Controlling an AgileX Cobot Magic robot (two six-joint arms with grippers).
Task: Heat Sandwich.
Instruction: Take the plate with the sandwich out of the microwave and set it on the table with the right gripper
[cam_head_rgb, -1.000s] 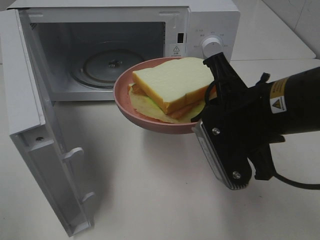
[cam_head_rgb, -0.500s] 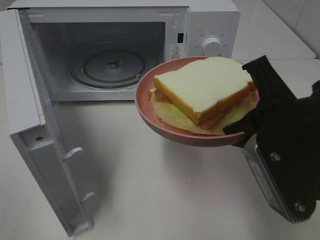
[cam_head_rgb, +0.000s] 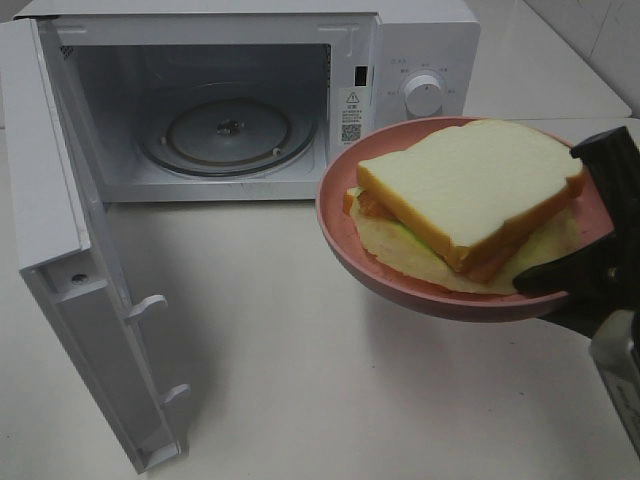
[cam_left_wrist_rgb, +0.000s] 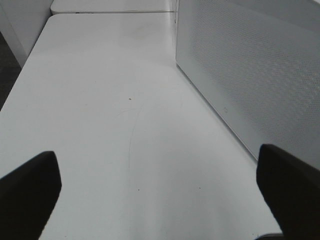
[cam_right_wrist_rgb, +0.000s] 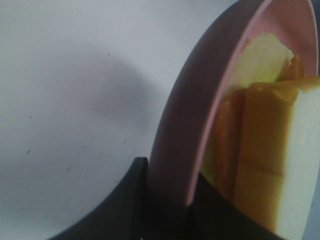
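From overhead my right gripper (cam_head_rgb: 590, 285) pinches the round pink plate's (cam_head_rgb: 345, 215) rim, carrying the white-bread sandwich (cam_head_rgb: 470, 190) right of the open white microwave (cam_head_rgb: 420, 40); left wrist: wide-open, empty fingers (cam_left_wrist_rgb: 27, 192); right wrist: jaws clamp plate rim.

You have the microwave (cam_head_rgb: 250, 100) at the far left of the table (cam_head_rgb: 300, 380), its door (cam_head_rgb: 70, 250) swung toward the near left and the turntable (cam_head_rgb: 228, 130) inside. The sandwich (cam_head_rgb: 470, 190) lies on the plate (cam_head_rgb: 340, 225), up off the table, right of the opening and nearer than the microwave.
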